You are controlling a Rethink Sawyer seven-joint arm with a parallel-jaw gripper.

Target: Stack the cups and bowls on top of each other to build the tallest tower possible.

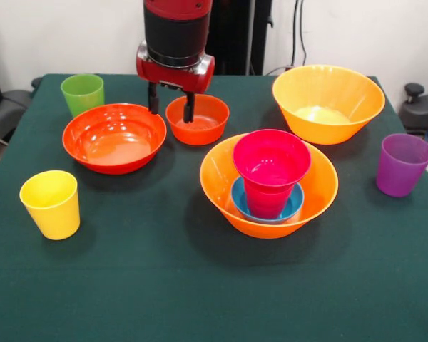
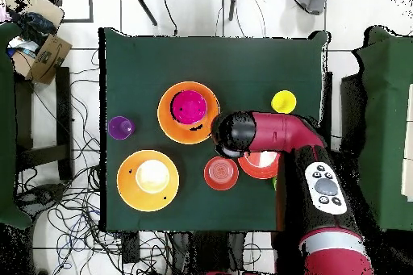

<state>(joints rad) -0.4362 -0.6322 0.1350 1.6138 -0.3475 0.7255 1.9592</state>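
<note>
Small red-orange bowl (image 1: 197, 119) behind open gripper (image 1: 171, 105), fingers high above the table in front of it.

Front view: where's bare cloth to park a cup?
Widest free patch: the green table cloth nearest the camera, below the yellow plastic cup and the large orange bowl stack. Crowded around the claw, between the wide red-orange bowl and small red-orange bowl.

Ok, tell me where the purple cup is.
In the front view, the purple cup stands alone at the table's right edge, right of the tower and below the other large orange bowl.
</note>
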